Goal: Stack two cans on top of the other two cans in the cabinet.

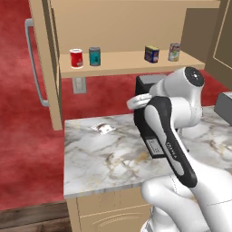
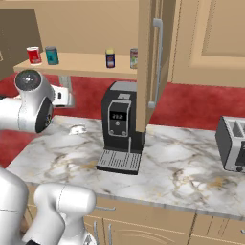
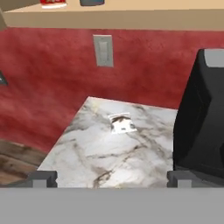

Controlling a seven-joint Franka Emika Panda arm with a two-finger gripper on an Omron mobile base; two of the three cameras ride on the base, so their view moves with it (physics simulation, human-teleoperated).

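Note:
On the cabinet shelf (image 1: 127,63) stand a red can (image 1: 76,58) and a teal can (image 1: 94,56) close together at the left. A dark blue can (image 1: 152,54) and a pale silvery can (image 1: 174,52) stand at the right. All are upright on the board, none stacked. The right base view shows the red can (image 2: 33,55), teal can (image 2: 51,55), dark blue can (image 2: 110,58) and the silvery can (image 2: 134,58), which is partly behind the open door. My gripper (image 3: 111,178) is open, empty, below the shelf and over the counter. The hand view catches the bottoms of the red can (image 3: 53,2) and teal can (image 3: 92,2).
A black coffee machine (image 2: 119,127) stands on the marble counter (image 1: 104,158), close to the hand's right (image 3: 203,122). A small packet (image 3: 122,123) lies on the counter. A toaster (image 2: 233,143) sits far right. Cabinet doors with bar handles (image 1: 34,63) hang open at both sides. A wall outlet (image 3: 103,50) sits under the shelf.

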